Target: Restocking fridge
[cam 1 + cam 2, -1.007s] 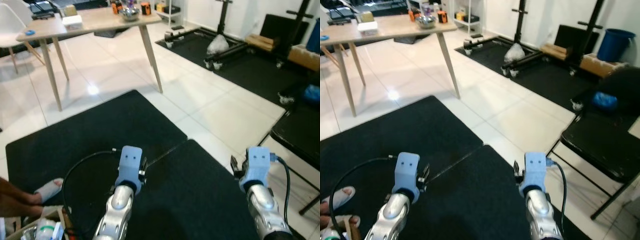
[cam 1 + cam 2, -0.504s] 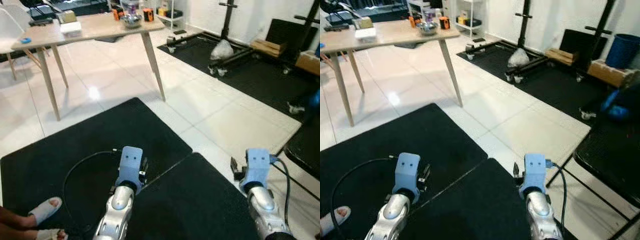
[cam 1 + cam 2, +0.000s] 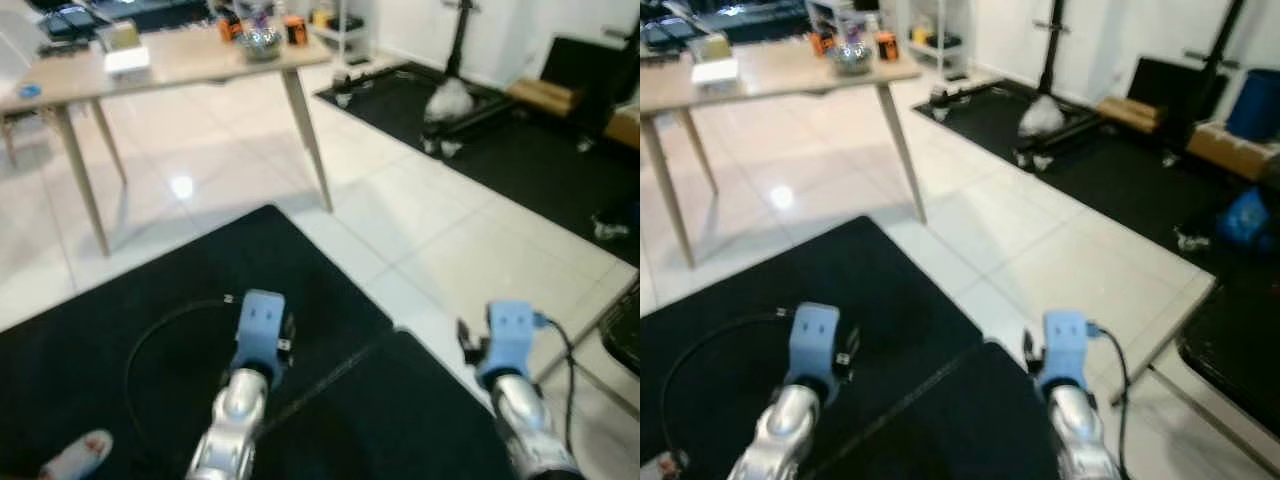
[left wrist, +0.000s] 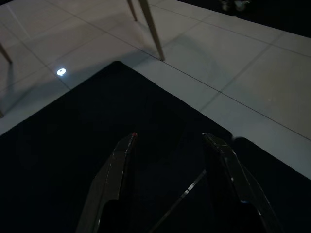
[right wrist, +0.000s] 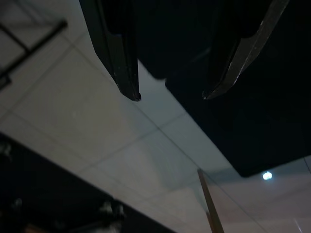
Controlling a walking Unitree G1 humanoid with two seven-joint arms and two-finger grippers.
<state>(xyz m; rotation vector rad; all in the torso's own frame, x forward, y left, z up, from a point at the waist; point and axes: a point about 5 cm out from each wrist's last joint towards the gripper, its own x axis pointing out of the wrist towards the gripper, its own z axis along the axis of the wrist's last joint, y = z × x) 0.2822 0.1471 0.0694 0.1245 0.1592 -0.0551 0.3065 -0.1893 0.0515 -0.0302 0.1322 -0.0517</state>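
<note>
A sandalled foot shows at the far left, on the black mat. A wooden table stands beyond, carrying a bowl and small items. No fridge or stock can be made out, so the robot is probably in transit. The left gripper hangs above the mat with its fingers spread and nothing between them. The right gripper likewise gapes empty over the mat's edge and white tiles. Both arms are held low and forward, likely a carrying-free walking pose.
</note>
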